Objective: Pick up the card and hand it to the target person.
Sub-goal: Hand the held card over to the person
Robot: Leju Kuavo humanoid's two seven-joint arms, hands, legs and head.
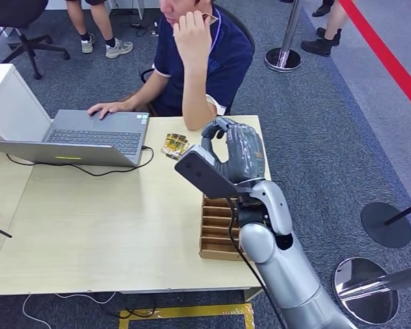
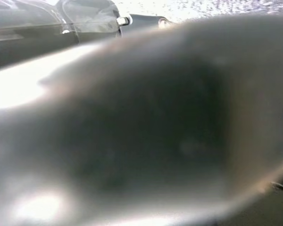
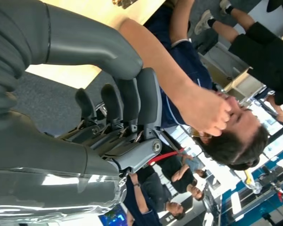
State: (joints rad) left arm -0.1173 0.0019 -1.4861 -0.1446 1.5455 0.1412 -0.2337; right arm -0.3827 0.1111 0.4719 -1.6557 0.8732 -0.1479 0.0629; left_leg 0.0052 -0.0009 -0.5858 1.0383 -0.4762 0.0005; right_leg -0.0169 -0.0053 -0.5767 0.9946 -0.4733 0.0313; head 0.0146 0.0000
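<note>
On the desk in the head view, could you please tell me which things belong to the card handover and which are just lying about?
Job:
cards on the desk
wooden card rack
seated person
right hand, raised over the desk

Lying about:
laptop
black cable

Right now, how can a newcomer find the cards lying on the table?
Start at the pale wooden table and its open grey laptop. Just right of the laptop's front corner lie the cards, a small colourful fanned bunch; the brown slotted holder nearby is plain.

right hand [image 1: 234, 152] raised over slotted box [image 1: 217, 229], cards [image 1: 174, 144] beside laptop [image 1: 90, 137]
</note>
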